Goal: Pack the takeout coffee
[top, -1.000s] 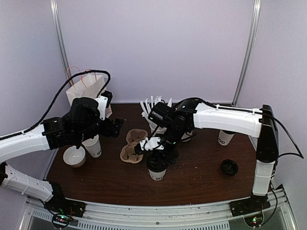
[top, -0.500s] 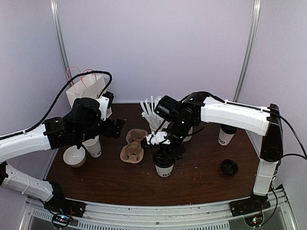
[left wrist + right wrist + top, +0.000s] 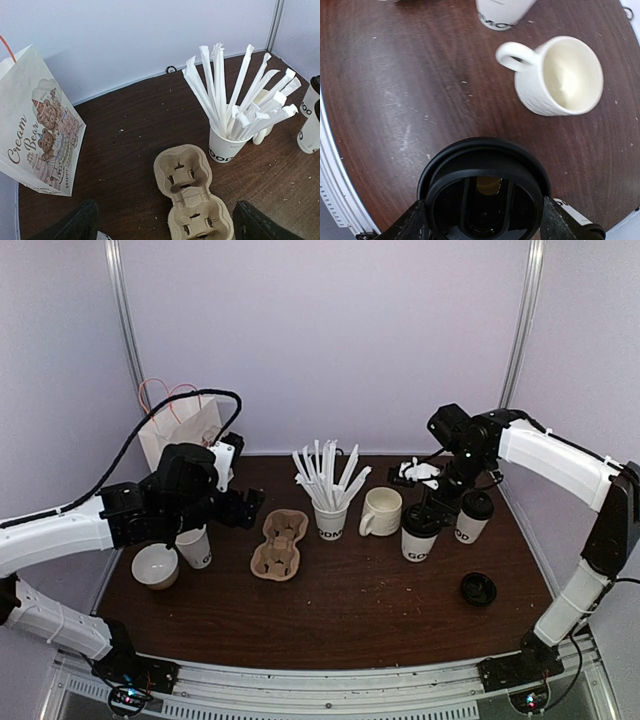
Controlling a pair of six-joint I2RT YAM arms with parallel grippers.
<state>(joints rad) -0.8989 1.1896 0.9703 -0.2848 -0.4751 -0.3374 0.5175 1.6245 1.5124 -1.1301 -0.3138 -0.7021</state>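
At the right rear of the dark brown wooden table (image 3: pixel 350 625), the right gripper (image 3: pixel 483 220) is clamped on a tall white paper cup with black lettering and a round black plastic lid (image 3: pixel 419 537). Its fingers (image 3: pixel 414 223) press against opposite sides of the lid (whether the cup's base touches the tabletop cannot be told). Just to the right of it a second lidded white paper cup (image 3: pixel 472 518) stands upright. Just to the left stands a cream ceramic mug with a handle (image 3: pixel 380 512), upright and empty. Farther left is a same-print paper cup full of white wrapped sticks (image 3: pixel 329 512). Beyond that a brown moulded-pulp two-cup carrier (image 3: pixel 280 545) lies flat, well apart from both lidded cups. The left gripper (image 3: pixel 247 508) hovers near the carrier's left side with its jaws wide apart, holding nothing. Under the left arm stand an unlidded white paper cup (image 3: pixel 197 547) and a small white bowl (image 3: pixel 155 566). A white paper bag with a bear print (image 3: pixel 40 135) stands at the rear left, and a loose black plastic lid (image 3: pixel 478 588) lies near the front right.
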